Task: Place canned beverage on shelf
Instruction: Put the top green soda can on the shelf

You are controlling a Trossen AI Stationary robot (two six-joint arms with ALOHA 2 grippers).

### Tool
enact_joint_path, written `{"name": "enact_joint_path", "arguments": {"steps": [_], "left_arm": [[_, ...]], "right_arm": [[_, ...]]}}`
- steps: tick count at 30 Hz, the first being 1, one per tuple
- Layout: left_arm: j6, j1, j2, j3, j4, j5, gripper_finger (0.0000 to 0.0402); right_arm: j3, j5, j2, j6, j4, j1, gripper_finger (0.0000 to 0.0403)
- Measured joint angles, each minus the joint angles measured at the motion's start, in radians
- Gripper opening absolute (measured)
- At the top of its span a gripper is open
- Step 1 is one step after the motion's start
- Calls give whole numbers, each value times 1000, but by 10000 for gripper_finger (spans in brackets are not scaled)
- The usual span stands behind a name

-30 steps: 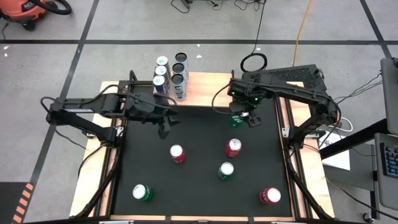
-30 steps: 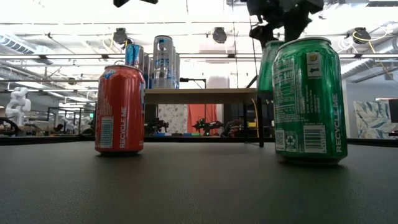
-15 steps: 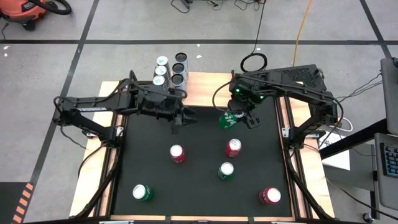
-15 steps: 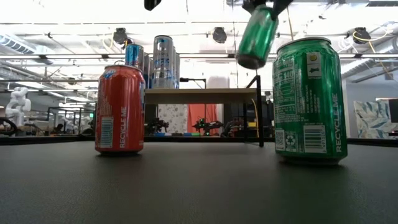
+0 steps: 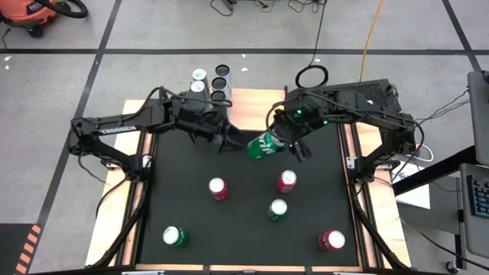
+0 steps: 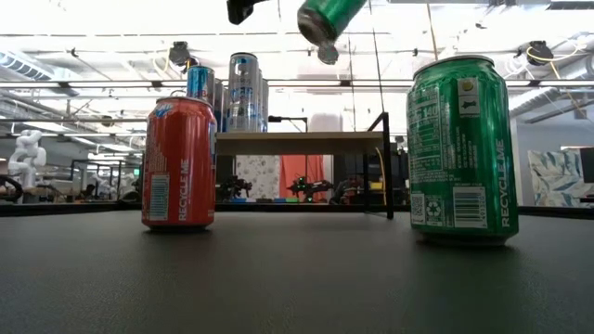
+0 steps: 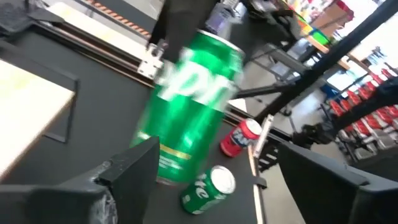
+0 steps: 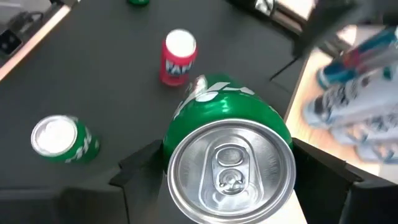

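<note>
A green can (image 5: 262, 145) hangs tilted high above the black tabletop, in front of the shelf (image 5: 256, 107), with my right gripper (image 5: 281, 139) shut on it. In the low view the green can (image 6: 327, 17) shows near the top edge, higher than the shelf board (image 6: 297, 142). My left gripper (image 5: 235, 142) is open at the can's bottom end. In the left wrist view its fingers (image 7: 134, 171) stand wide on either side of the green can (image 7: 193, 106). Several tall cans (image 5: 208, 85) stand on the shelf's left end. My right gripper pinches the can's round wall just below its top rim (image 8: 180, 134), one finger on each side. The fingers come slanting down from the table's right. The can is lifted clear and tilted, its lid toward the wrist and its bottom end (image 6: 316, 28) pointing down-left. Whether my left gripper touches the can's bottom end (image 7: 165, 171), I cannot tell.
Loose cans stand on the black tabletop: a red one (image 5: 218, 188), a red one (image 5: 286, 181), a green one (image 5: 277, 208), a green one (image 5: 176, 236) and a red one (image 5: 331, 240). The shelf's right part shows bare wood.
My right gripper has risen and gone toward the table's left with the green can. The can has tipped from upright to slanting, bottom end leading. My left gripper has gone toward the table's right and turned, ending up at the can's bottom end.
</note>
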Motion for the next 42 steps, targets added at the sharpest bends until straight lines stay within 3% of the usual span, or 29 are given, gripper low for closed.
{"name": "enact_joint_path", "arguments": {"steps": [12,21,42], "left_arm": [[-27,66,23,-1,-1,158,338],[-28,78,63,1,46,284,338],[54,66,110,0,137,296,338]], "right_arm": [[0,0,0,-2,181,56,274],[0,-3,0,-4,192,60,274],[0,-1,-1,-22,204,60,274]]}}
